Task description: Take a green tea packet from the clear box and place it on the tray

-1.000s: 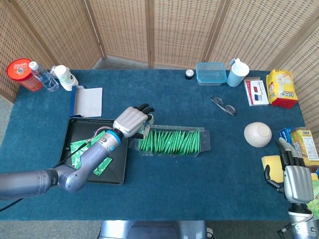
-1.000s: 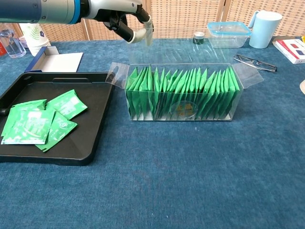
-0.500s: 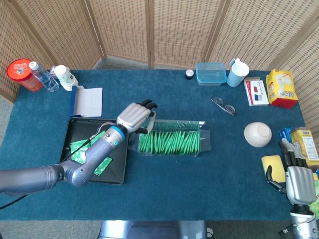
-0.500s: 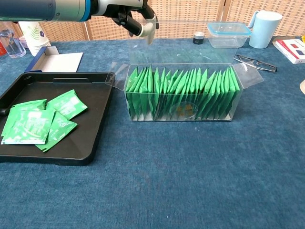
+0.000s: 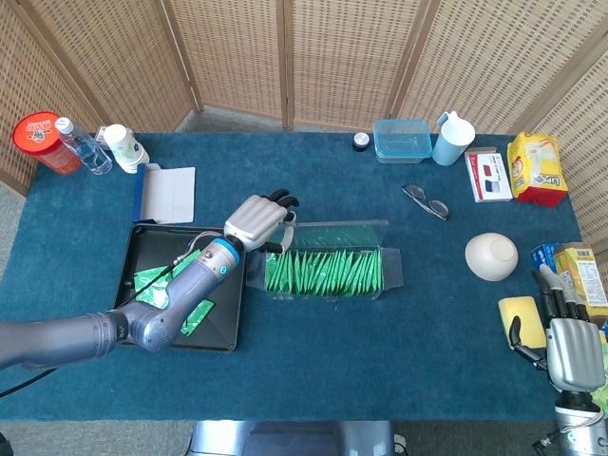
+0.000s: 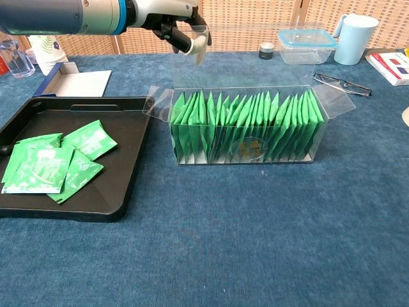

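Fingers point(image 6: 199, 46) of the left hand point(image 5: 258, 220) pinched the raised lid flap point(image 5: 334, 234) of the clear box point(image 6: 246, 128); right hand point(image 5: 572, 342) lay open, empty.

Tea packets point(image 6: 243, 125) upright in the clear box point(image 6: 319, 121), tray point(image 6: 121, 192) just left with loose packets point(image 6: 48, 163)

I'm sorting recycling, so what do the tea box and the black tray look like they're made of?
The clear box looks like thin, glossy transparent plastic: the packets show through, and its flaps bend. The tray looks like matte black moulded plastic with a raised rim, though coated metal can't be ruled out.
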`<state>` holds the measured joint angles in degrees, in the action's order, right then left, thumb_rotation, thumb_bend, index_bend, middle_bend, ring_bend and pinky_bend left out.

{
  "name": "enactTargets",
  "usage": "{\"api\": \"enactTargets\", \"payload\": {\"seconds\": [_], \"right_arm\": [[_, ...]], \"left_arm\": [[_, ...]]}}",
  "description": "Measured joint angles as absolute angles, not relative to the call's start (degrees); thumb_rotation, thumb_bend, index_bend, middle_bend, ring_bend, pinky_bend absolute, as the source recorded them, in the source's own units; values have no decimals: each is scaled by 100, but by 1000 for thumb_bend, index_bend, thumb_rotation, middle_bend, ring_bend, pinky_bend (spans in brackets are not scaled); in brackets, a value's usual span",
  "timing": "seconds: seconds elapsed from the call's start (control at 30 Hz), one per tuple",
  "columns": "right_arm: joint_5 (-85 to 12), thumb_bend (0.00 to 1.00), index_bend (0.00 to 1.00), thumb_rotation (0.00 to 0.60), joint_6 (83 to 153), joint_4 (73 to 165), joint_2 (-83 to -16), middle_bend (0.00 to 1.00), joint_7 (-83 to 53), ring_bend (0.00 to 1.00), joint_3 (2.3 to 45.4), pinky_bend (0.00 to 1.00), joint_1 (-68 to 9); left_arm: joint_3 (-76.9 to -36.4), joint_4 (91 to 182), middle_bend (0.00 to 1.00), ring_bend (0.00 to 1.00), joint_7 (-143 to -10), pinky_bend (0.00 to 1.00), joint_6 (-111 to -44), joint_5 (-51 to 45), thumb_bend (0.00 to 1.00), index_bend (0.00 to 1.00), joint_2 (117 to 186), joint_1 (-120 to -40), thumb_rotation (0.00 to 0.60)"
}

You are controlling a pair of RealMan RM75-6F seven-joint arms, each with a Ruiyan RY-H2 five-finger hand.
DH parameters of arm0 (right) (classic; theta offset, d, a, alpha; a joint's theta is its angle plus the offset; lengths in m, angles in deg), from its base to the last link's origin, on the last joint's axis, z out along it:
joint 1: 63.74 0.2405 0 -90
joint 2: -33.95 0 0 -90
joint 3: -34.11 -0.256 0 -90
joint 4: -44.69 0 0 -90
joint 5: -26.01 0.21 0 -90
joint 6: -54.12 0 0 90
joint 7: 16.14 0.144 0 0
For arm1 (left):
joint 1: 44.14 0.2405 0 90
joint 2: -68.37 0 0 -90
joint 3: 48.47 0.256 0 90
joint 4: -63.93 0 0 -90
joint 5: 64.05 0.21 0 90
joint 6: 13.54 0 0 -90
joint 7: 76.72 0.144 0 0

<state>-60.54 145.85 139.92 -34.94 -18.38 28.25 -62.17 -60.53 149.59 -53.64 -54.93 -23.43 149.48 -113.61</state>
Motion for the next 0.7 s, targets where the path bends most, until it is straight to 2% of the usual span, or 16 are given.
{"api": "enactTargets", "payload": {"seconds": [0.23,0.43,0.7], "right_arm": [[-6059,583,0,273,14594,14025,-3476,87,-1860,91,2828,166,-6230],[-6063,583,0,273,14592,14051,-3468,87,-1875,92,2831,166,-6237],[-6076,583,0,274,14601,14082,-3456,87,-1883,92,2829,165,-6244]], "left_arm": [[-5987,14693,177,81,-5279,297,-5569,-2528,602,359,15067,-11422,345],[-5967,14571,136,27,-5243,297,-5675,-2564,587,229,15119,-11428,347],[-5771,14385,59,0,-4847,240,-5772,-2637,536,146,15162,-11472,341]]}}
